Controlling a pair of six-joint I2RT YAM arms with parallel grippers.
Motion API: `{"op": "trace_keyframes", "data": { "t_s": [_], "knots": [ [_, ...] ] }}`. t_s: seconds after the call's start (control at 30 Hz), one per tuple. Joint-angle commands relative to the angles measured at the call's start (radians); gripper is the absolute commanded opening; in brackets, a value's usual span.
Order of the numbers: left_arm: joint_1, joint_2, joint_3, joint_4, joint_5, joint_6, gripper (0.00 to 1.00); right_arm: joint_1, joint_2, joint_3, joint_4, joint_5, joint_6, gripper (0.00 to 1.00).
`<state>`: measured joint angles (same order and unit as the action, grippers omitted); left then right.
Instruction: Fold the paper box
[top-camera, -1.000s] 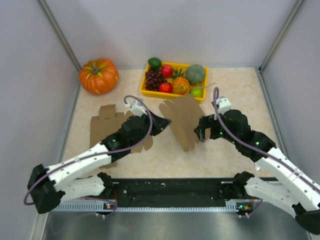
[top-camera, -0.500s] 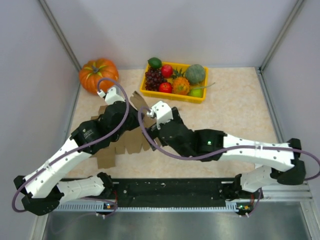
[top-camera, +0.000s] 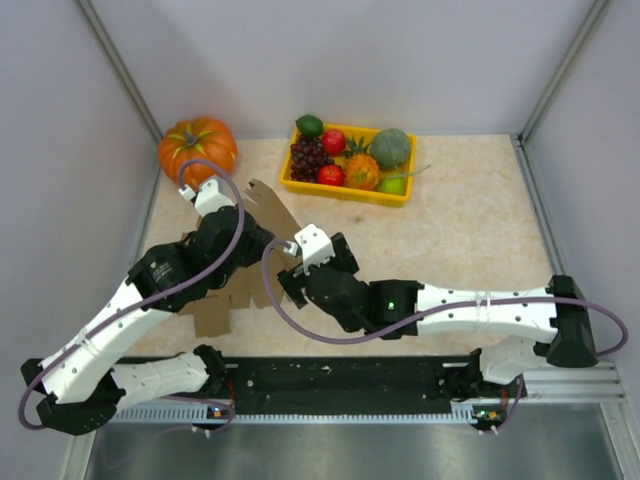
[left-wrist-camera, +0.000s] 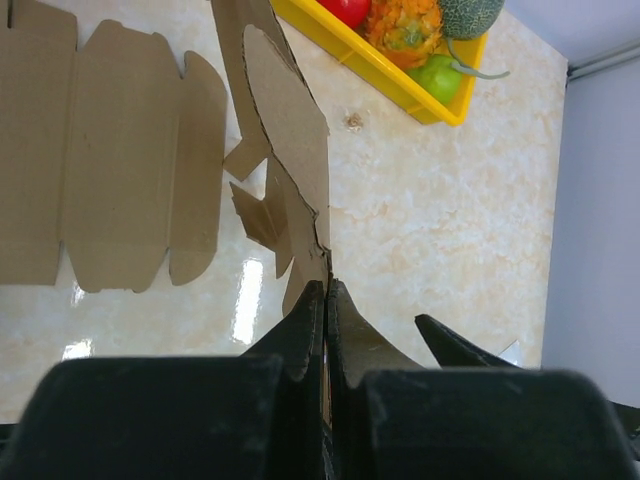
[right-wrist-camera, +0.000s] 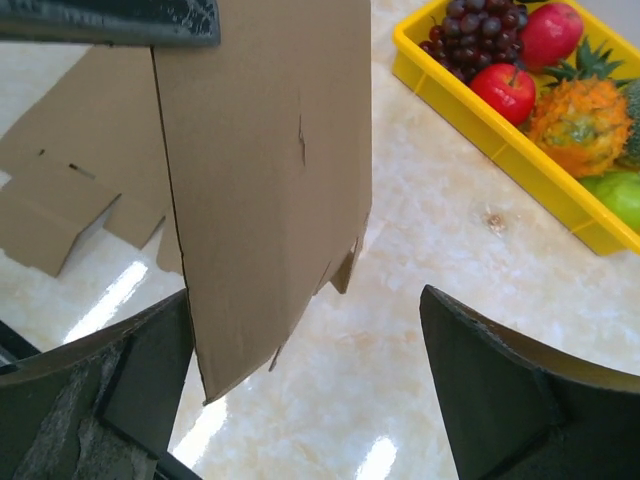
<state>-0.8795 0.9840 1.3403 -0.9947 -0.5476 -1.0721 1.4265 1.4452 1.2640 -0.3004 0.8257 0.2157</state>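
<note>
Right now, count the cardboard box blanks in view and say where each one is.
2. The held blank stands on edge, pinched by the left gripper. The flat blank lies on the table beside it. Others may be hidden under the arms.

The left gripper (left-wrist-camera: 326, 292), arm reaching forward, is clamped on the paper box (left-wrist-camera: 288, 125). The right gripper (right-wrist-camera: 305, 298), arm stretched leftward, stands spread wide.

No readable text, label, brand or number visible in any view.

right gripper (right-wrist-camera: 305, 300) spread around upright cardboard panel (right-wrist-camera: 265, 170)
</note>
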Motion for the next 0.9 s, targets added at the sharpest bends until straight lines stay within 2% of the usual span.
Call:
{"op": "trace_keyframes", "data": {
  "t_s": [0.0, 0.1, 0.2, 0.27, 0.33, 0.47, 0.5, 0.53, 0.6, 0.63, 0.67, 0.7, 0.73, 0.77, 0.8, 0.83, 0.87],
  "knots": [
    [-0.003, -0.007, 0.045, 0.033, -0.025, 0.008, 0.00, 0.014, -0.100, -0.072, 0.184, -0.071, -0.024, 0.91],
    [-0.003, 0.005, 0.060, 0.030, -0.015, 0.011, 0.00, 0.014, -0.091, -0.069, 0.169, -0.013, -0.009, 0.91],
    [-0.003, 0.004, 0.056, 0.042, 0.003, -0.006, 0.00, 0.014, -0.014, -0.014, 0.150, 0.071, -0.024, 0.87],
    [-0.003, 0.007, 0.065, 0.038, 0.008, -0.012, 0.00, 0.014, 0.026, 0.014, 0.152, 0.172, -0.029, 0.80],
    [-0.003, 0.013, 0.077, 0.027, 0.005, -0.023, 0.00, 0.014, 0.063, 0.020, 0.173, 0.208, -0.054, 0.70],
    [-0.004, 0.016, 0.094, 0.027, 0.014, -0.034, 0.00, 0.014, 0.080, 0.002, 0.270, 0.257, -0.124, 0.65],
    [-0.004, 0.021, 0.094, 0.028, 0.015, -0.038, 0.00, 0.012, 0.083, -0.002, 0.293, 0.265, -0.153, 0.59],
    [-0.003, 0.019, 0.094, 0.030, 0.020, -0.043, 0.00, 0.012, 0.084, -0.008, 0.322, 0.277, -0.163, 0.46],
    [-0.003, 0.024, 0.094, 0.042, 0.031, -0.034, 0.00, 0.009, 0.078, -0.035, 0.349, 0.308, -0.177, 0.32],
    [-0.003, 0.021, 0.094, 0.050, 0.046, -0.025, 0.00, 0.006, 0.063, -0.044, 0.357, 0.311, -0.182, 0.09],
    [-0.003, 0.019, 0.083, 0.066, 0.057, -0.008, 0.00, 0.000, 0.051, -0.067, 0.357, 0.316, -0.176, 0.00],
    [-0.003, 0.012, 0.074, 0.126, 0.070, 0.042, 0.00, -0.004, 0.035, -0.083, 0.357, 0.313, -0.155, 0.00],
    [-0.001, 0.002, 0.063, 0.195, 0.101, 0.096, 0.09, -0.011, 0.011, -0.093, 0.274, 0.302, -0.113, 0.00],
    [0.002, -0.046, -0.001, 0.306, 0.241, 0.192, 0.26, -0.030, -0.050, -0.121, 0.230, 0.262, -0.060, 0.00],
    [0.004, -0.089, -0.062, 0.459, 0.341, 0.380, 0.51, -0.043, -0.109, -0.156, 0.228, 0.207, 0.000, 0.00],
    [0.002, -0.141, -0.193, 0.634, 0.388, 0.406, 0.65, -0.067, -0.164, -0.194, 0.225, 0.172, 0.051, 0.00],
    [0.002, -0.257, -0.263, 0.718, 0.420, 0.420, 0.78, -0.118, -0.286, -0.259, 0.172, 0.067, 0.112, 0.00]
  ]
}}
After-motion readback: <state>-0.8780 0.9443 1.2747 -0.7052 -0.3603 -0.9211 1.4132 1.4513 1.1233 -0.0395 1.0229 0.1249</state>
